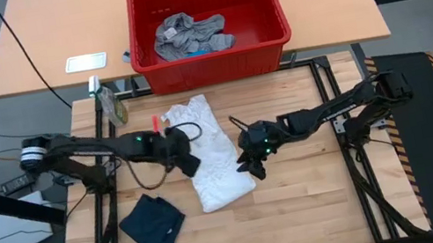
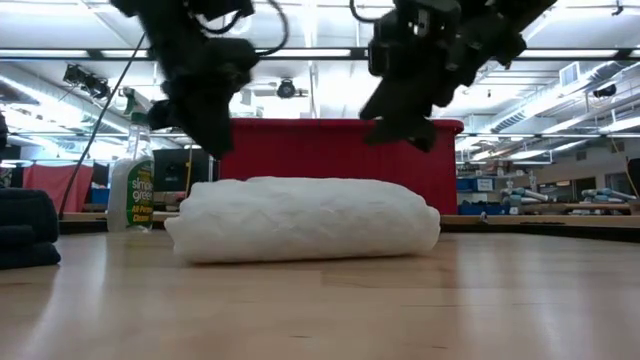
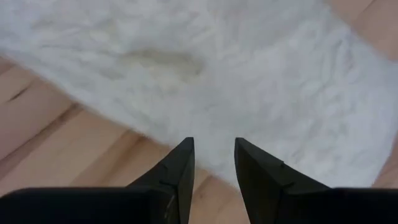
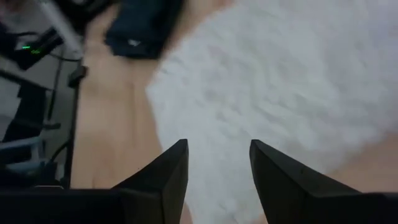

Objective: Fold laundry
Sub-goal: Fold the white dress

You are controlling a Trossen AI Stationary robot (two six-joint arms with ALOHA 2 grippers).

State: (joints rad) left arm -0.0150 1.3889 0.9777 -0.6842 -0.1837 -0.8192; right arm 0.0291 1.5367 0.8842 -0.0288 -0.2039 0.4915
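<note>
From above, the white garment [image 1: 211, 154] lies folded lengthwise on the table [image 1: 320, 201], the left hand [image 1: 190, 164] at one long edge and the right hand [image 1: 251, 165] at the other. A folded navy garment [image 1: 153, 224] rests nearby; grey laundry [image 1: 188, 37] waits in the red basket [image 1: 271, 49].

At table height, both hands hover just above the white roll, touching nothing.

Each wrist view shows fingers [image 3: 180, 171] apart and empty over white cloth.

The white piece seems mid-fold; next likely calls for pinching one short end and carrying it across.
</note>
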